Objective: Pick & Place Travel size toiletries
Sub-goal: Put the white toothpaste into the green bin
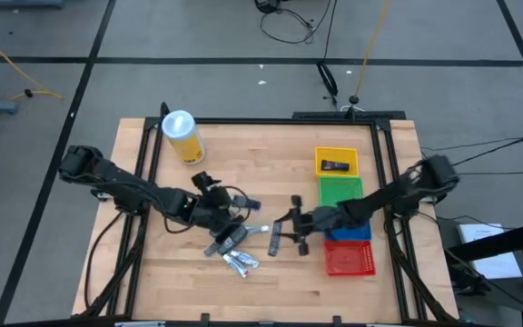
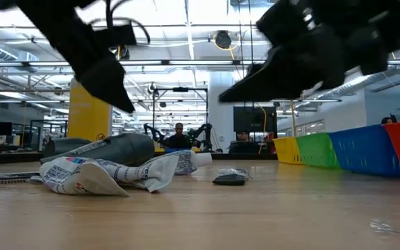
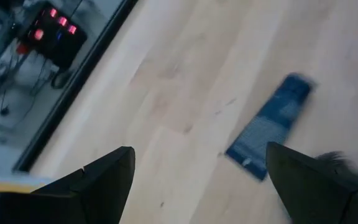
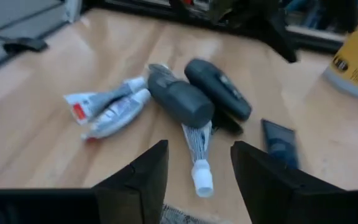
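Left gripper [image 1: 234, 211] over the wooden table [image 1: 152, 282] just left of centre, fingers [image 3: 104, 180] spread wide, holding nothing; a dark blue flat pack [image 3: 269, 124] lying on the wood between and beyond them. Right gripper [image 1: 289, 227] at three o'clock from the left one, close by, fingers [image 4: 142, 174] also spread, empty, pointed at the pile. Travel toiletries heaped near table centre: two dark grey tubes [image 4: 179, 99] side by side, a white-capped striped tube [image 4: 197, 155] touching them, crumpled silvery sachets [image 4: 107, 107] at the pile's edge. One small dark pack [image 1: 336, 166] already in the yellow tray [image 1: 320, 154] at two o'clock. Green tray [image 1: 341, 191], blue tray [image 1: 357, 232], red tray [image 1: 348, 262] lined up below it. Yellow canister [image 1: 182, 136] upright at eleven o'clock.
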Motion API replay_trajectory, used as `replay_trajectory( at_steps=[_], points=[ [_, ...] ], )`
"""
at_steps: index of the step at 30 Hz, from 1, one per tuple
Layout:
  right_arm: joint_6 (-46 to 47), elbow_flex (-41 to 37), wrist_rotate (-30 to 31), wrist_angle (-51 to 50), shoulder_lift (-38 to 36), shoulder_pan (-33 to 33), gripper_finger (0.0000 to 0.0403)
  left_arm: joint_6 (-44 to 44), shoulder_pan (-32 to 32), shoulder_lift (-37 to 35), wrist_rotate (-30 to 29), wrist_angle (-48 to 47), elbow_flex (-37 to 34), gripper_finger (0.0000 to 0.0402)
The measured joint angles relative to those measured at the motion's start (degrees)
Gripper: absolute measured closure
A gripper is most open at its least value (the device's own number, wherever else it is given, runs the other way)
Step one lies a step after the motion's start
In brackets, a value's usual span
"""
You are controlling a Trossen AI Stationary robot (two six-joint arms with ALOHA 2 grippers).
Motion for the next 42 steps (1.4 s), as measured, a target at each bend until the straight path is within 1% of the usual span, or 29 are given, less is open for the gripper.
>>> replay_trajectory(
  at_steps=[3, 6, 10, 12, 14, 16, 20, 24, 25, 27, 30, 32, 35, 37, 42],
  points=[
    [0.92, 5.76, -0.01, -3.45, 5.87, -0.70, 0.0211, 2.79, 2.60, 1.12, 4.22, 9.19, -4.29, 0.0050],
    [1.49, 11.95, 0.10, -11.48, 9.87, -1.50, 0.0192, 5.02, 4.75, 2.23, 7.07, 18.73, -7.57, 0.0050],
    [1.71, 18.86, -0.06, -21.83, 13.58, -2.63, 0.0182, 7.25, 6.23, 3.46, 7.71, 27.94, -10.20, 0.0050],
    [1.72, 20.95, -0.33, -23.43, 15.34, -3.02, 0.0187, 8.08, 6.85, 3.41, 8.58, 29.03, -10.70, 0.0050],
    [1.66, 21.50, -1.29, -25.12, 15.83, -3.08, 0.0199, 8.16, 7.58, 3.43, 8.80, 29.57, -10.68, 0.0050],
    [1.79, 21.61, -1.65, -24.72, 15.83, -3.25, 0.0219, 7.80, 8.26, 3.40, 8.71, 29.20, -10.68, 0.0050],
    [2.97, 21.07, -1.69, -24.26, 15.68, -3.68, 0.0280, 6.31, 8.79, 3.40, 8.80, 29.88, -10.68, 0.0050],
    [2.18, 20.93, -1.66, -25.17, 15.73, -3.74, 0.0344, 5.74, 8.84, 3.40, 9.01, 30.06, -10.68, 0.0050],
    [1.66, 20.93, -1.68, -25.76, 15.73, -3.71, 0.0354, 6.09, 8.84, 3.40, 9.05, 30.23, -10.68, 0.0050],
    [1.43, 20.97, -1.55, -27.22, 15.49, -3.69, 0.0355, 6.30, 8.81, 3.40, 9.10, 30.23, -10.68, 0.0050],
    [1.71, 20.84, -1.59, -33.11, 12.12, -3.62, 0.0355, 6.27, 8.82, 3.40, 9.16, 30.23, -10.68, 0.0050],
    [3.02, 20.96, -1.23, -35.17, 10.07, -3.36, 0.0354, 6.27, 8.82, 3.40, 9.16, 30.29, -10.68, 0.0050],
    [4.82, 20.82, 1.04, -43.26, 5.18, -2.74, 0.0343, 6.27, 8.82, 3.40, 9.16, 30.28, -10.66, 0.0050],
    [5.98, 20.94, 3.37, -49.35, 1.61, -2.32, 0.0340, 6.27, 8.82, 3.40, 9.16, 30.25, -10.66, 0.0050],
    [10.99, 20.86, 11.85, -68.31, -10.12, -0.92, 0.0346, 6.20, 8.75, 3.38, 9.16, 30.31, -10.66, 0.0050]
  ],
)
